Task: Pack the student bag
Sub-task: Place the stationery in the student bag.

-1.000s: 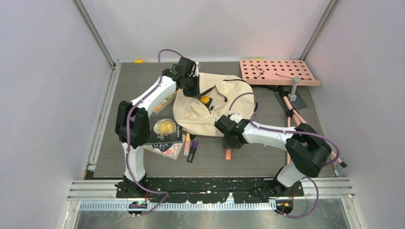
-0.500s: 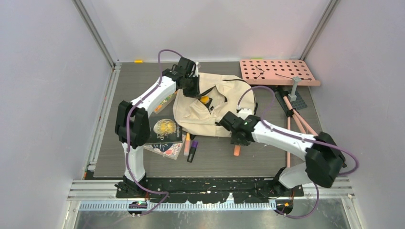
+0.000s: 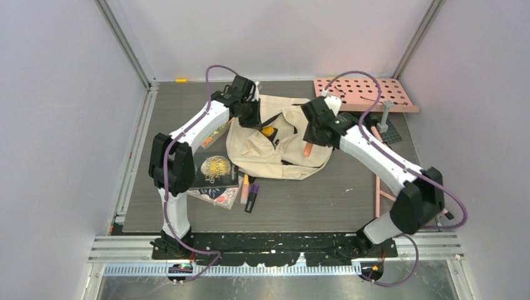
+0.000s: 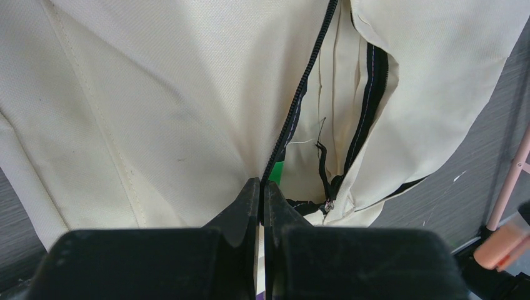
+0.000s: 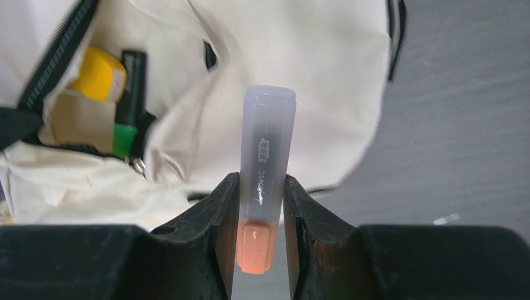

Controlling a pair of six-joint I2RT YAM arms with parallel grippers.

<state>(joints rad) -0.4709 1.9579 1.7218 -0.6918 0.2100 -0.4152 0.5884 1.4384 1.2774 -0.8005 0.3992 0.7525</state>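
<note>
Grey table (image 3: 350,194): right gripper (image 5: 261,212) lifted orange marker (image 5: 265,156) off it, now holds it over open bag (image 3: 269,156); left gripper (image 4: 262,194) shut tight, pinching bag edge. Drop-in likely next.

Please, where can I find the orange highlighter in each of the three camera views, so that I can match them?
Top external: the orange highlighter hangs from the right gripper over the right half of the bag.
Left wrist: probably the orange stub at the lower right edge; not certain.
Right wrist: upright at the centre, clamped in that gripper.
Shared landmark: the open black zipper of the bag.
</note>
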